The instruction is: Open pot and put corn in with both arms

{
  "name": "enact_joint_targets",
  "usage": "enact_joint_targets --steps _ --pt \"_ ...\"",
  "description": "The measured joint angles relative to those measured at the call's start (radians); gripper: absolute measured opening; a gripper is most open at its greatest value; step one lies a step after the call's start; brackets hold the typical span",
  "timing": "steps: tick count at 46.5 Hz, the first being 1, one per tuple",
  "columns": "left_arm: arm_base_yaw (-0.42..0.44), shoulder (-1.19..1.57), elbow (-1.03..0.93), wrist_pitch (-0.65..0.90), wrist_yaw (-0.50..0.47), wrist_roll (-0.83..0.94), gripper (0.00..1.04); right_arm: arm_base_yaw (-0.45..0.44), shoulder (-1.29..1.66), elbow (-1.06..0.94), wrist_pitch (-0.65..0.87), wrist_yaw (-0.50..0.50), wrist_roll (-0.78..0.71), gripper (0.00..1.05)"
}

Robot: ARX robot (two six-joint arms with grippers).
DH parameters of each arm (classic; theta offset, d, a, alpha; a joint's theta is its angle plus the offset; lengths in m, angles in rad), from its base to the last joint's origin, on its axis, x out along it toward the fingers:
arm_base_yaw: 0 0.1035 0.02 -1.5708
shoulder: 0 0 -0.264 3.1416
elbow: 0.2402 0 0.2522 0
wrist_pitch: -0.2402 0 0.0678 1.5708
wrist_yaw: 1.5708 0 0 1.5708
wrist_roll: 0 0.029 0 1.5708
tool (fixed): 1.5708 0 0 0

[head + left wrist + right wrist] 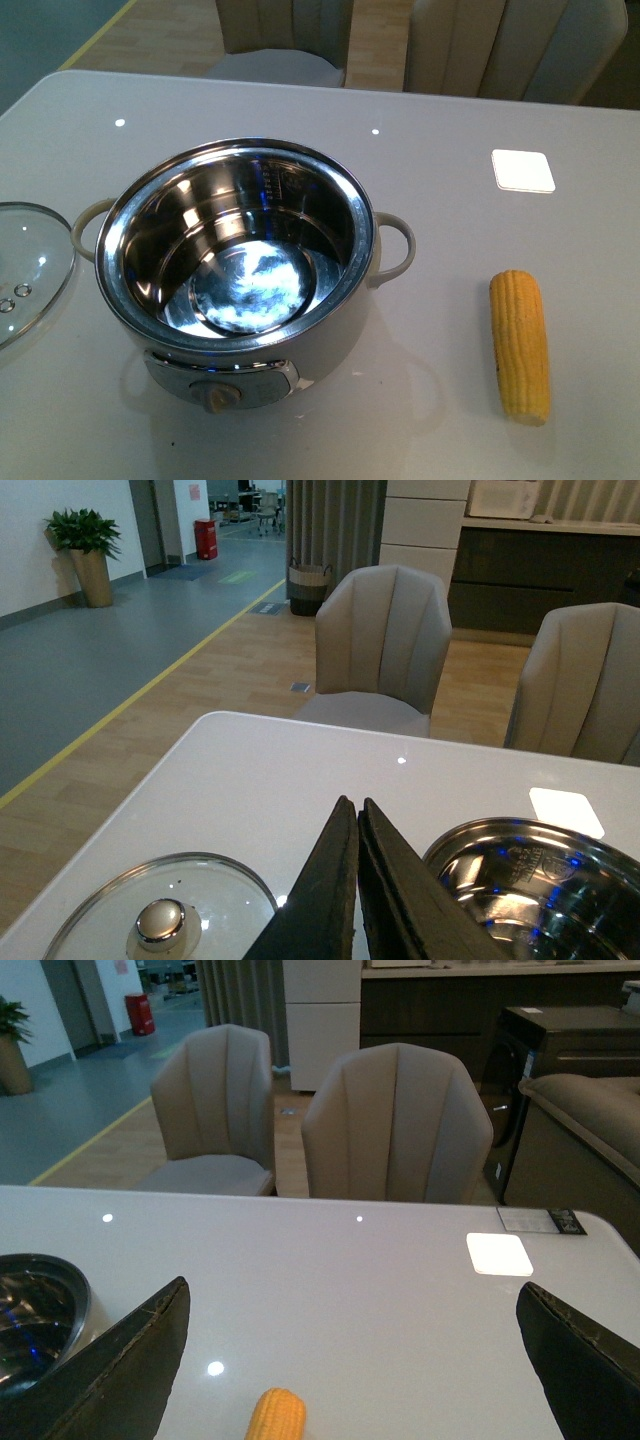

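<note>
1. Cream-white outside and bright steel within, the pot [338,338] stands uncovered near the middle of the table [450,120], with its control knob [221,397] facing the robot. Its bowl is empty, so the opening half of the task appears done and the filling half not yet begun.
2. The glass lid [25,265] lies flat on the table just left of the pot, knob up. Whether its edge touches the pot's left loop handle cannot be told. Lying there, it leaves the pot's mouth clear and sits on the far side from the corn.
3. The corn [521,345] lies on the table well to the right of the pot, apart from it, its length pointing roughly away from the robot. That puts it on the right arm's side, which probably makes that arm the one to fetch it.
4. The left gripper [357,810] has its fingers pressed together with nothing between them. It hangs over the gap between lid and pot and is moving slowly.
5. The right gripper [350,1290] has its fingers spread wide and empty, and the cob's end shows low between them. It is holding still and level high above the table, not yet approaching the corn.
6. Neither arm shows in the front view.
7. The likely next move is to descend and close across the cob's middle. The round cob may roll, and its length may call for tilting at the rim.
</note>
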State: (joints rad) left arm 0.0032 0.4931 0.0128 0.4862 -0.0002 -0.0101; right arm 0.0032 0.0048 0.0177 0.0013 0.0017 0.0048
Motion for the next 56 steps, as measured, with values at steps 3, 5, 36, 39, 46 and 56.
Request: enact_joint_targets --steps 3,5,36,39,46,56 --pt "-0.001 -0.040 0.000 -0.037 0.000 0.000 0.03 0.000 0.000 0.000 0.000 0.000 0.000 0.96" --pt "-0.001 -0.061 0.000 -0.057 0.000 0.000 0.03 0.000 0.000 0.000 0.000 0.000 0.000 0.96" --pt "-0.001 -0.416 0.000 -0.443 0.000 0.000 0.03 0.000 0.000 0.000 0.000 0.000 0.000 0.96" --pt "-0.001 -0.471 0.000 -0.478 0.000 0.000 0.03 0.000 0.000 0.000 0.000 0.000 0.000 0.96" --pt "-0.001 -0.486 0.000 -0.485 0.000 0.000 0.03 0.000 0.000 0.000 0.000 0.000 0.000 0.96" --pt "-0.001 -0.487 0.000 -0.485 0.000 0.000 0.27 0.000 0.000 0.000 0.000 0.000 0.000 0.96"
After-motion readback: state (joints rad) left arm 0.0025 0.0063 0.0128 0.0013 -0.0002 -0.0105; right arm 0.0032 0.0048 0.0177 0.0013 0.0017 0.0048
